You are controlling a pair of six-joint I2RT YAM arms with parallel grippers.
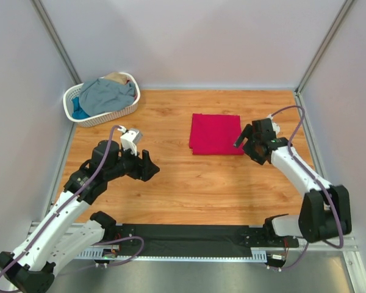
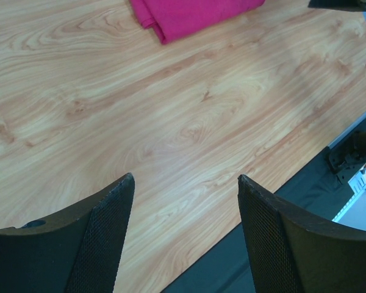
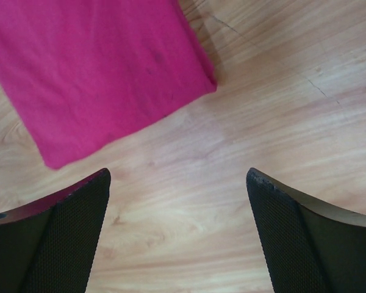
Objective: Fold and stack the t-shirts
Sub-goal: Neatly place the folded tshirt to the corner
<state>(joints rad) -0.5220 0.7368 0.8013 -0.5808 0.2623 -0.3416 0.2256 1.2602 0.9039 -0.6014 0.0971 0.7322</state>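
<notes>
Folded crimson-pink cloth t-shirt [image 1: 215, 134] on light wooden table [image 1: 189, 189]
The left gripper [image 2: 183, 183] is wide, empty; the right gripper [image 3: 178, 177] wide, beside it

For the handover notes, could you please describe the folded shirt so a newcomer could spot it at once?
On the wooden table, look right of centre, beside the right gripper. The crimson-pink t-shirt lies there, the only one folded flat; the others sit bunched in the far-left white basket.

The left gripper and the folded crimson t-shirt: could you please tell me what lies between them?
Only bare wooden tabletop lies between the left gripper and the crimson t-shirt; the top view shows it.
</notes>
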